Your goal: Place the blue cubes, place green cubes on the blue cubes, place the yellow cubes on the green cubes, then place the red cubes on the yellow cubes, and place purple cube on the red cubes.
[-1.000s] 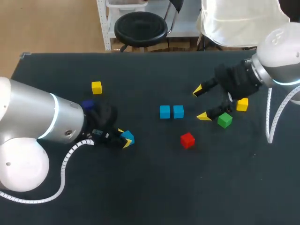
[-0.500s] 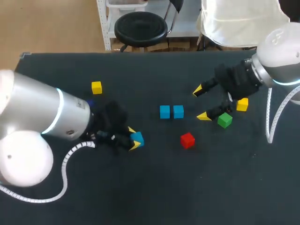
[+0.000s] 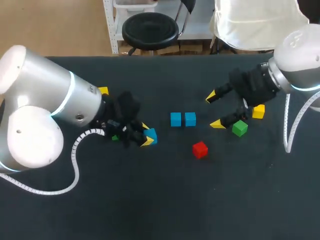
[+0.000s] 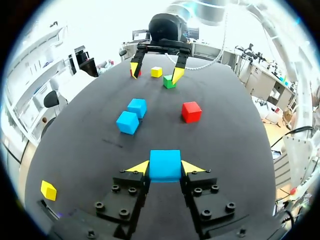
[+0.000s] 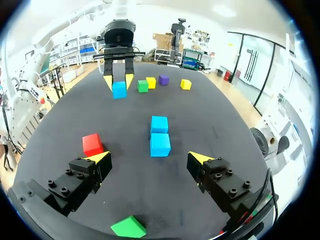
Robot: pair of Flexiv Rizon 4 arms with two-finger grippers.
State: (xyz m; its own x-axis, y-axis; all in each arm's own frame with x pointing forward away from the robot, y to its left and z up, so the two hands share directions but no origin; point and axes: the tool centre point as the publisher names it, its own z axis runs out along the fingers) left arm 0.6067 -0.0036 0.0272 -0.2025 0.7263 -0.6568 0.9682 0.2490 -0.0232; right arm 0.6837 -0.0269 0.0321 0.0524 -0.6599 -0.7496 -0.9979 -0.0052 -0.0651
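Note:
My left gripper (image 3: 148,135) is shut on a blue cube (image 4: 165,165), just above the table and left of the middle. Two more blue cubes (image 3: 175,119) (image 3: 190,119) sit side by side at the table's middle, ahead of that gripper. A red cube (image 3: 200,149) lies in front of them. My right gripper (image 3: 214,110) hangs open right of the pair, holding nothing. A green cube (image 3: 240,128) rests beside its near finger, and a yellow cube (image 3: 258,111) lies further right. Beyond the left gripper lie a green (image 5: 143,86), a yellow (image 5: 151,82) and a purple cube (image 5: 163,79).
Another yellow cube (image 3: 103,90) peeks out behind my left arm at the far left. The left arm's bulk covers the table's left part, and a white cable loops below it. The dark table (image 3: 165,200) is bare along its front.
My left arm has carried the blue cube to the right and slightly away from the front edge, toward the blue pair. The right arm and the loose cubes have stayed put.

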